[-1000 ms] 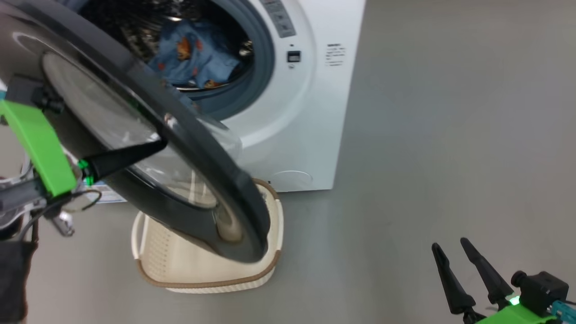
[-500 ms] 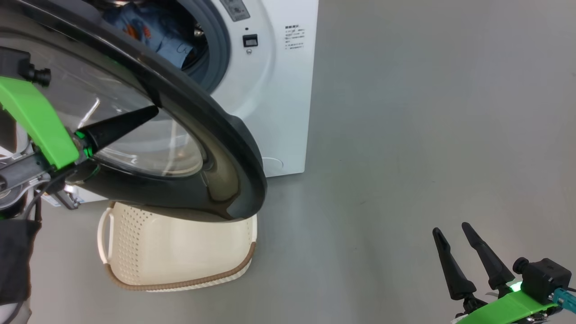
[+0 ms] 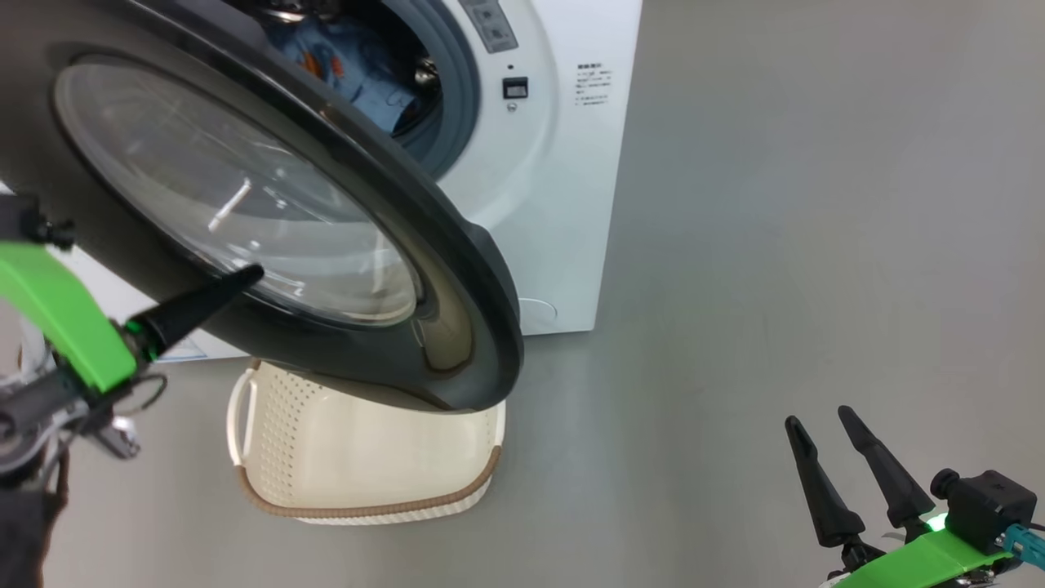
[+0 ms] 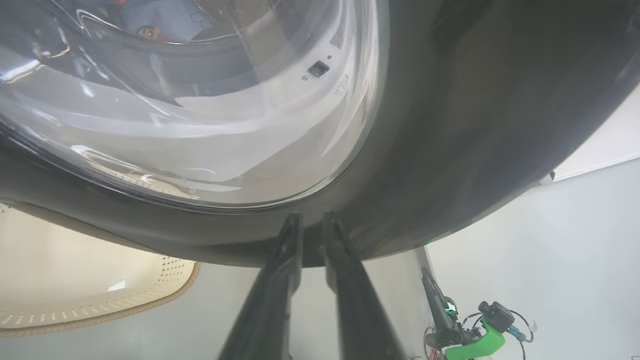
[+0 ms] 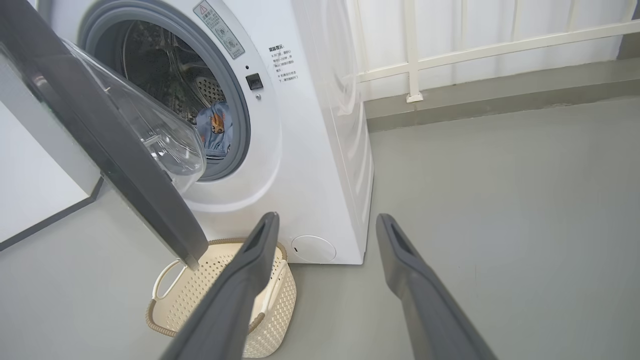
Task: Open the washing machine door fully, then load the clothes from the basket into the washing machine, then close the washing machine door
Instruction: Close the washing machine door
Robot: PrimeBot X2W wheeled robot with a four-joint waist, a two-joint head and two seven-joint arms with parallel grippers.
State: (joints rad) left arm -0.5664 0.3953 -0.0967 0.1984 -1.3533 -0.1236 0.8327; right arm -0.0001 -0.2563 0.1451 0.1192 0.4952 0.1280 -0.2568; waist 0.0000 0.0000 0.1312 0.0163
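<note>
Grey floor (image 3: 775, 245) runs back to a white railing (image 5: 415, 50) behind a laundry corner. The washing machine door (image 3: 482, 269), glossy black around its clear glass bowl, stands partly open. It angles out from the white washing machine (image 3: 563, 188) and fills the head view from nine to twelve o'clock. The door's lower edge hangs over the cream basket (image 3: 367, 465), which sits on the floor at six o'clock from the door, just in front of the machine. The clothes (image 3: 359, 65), light blue with orange bears, lie inside the steel drum at twelve o'clock in the head view. The left gripper (image 4: 312, 220) reaches in from eight o'clock, its fingertips meeting the door's dark outer rim just below the glass, the fingers barely parted and grasping nothing. The right gripper (image 3: 818, 416) hangs well apart at five o'clock over bare floor, its fingers spread wide and empty.
</note>
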